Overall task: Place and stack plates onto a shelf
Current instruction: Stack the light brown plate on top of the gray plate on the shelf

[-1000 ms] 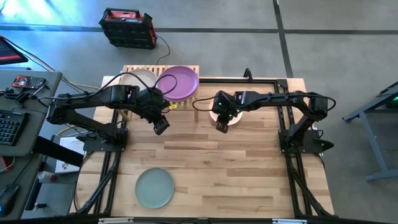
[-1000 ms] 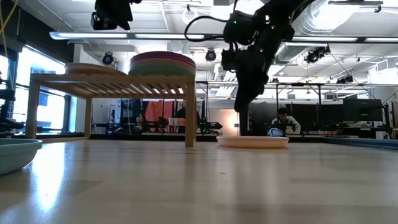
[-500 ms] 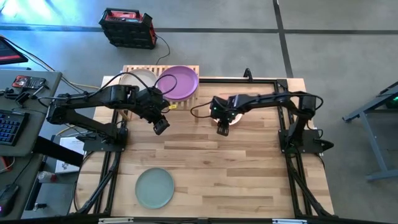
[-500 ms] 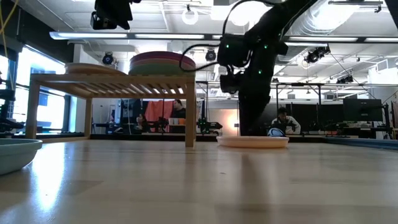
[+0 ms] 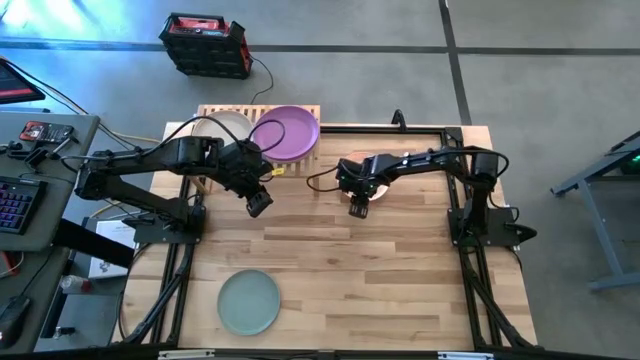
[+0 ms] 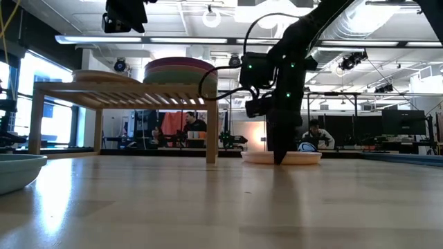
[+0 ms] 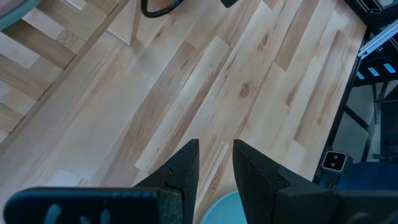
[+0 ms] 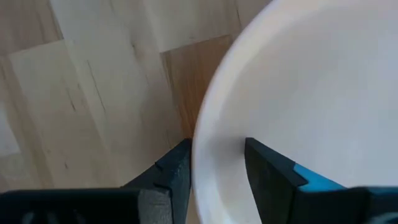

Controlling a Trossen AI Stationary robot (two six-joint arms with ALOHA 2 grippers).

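1. Nearest the front edge, a sage green plate lies alone on the table.
2. The left gripper hangs mid-table, fingers slightly apart, holding nothing.
3. The right gripper has dropped lower than a second ago; its fingers now straddle the pale plate's rim (mostly hidden from above).
4. Farthest, the shelf carries a beige plate and a purple-topped stack.

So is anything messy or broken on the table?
Nothing looks broken or spilled. Plates sit stacked on the shelf, a sage green plate lies flat on the table, and the right gripper straddles a pale plate's rim.
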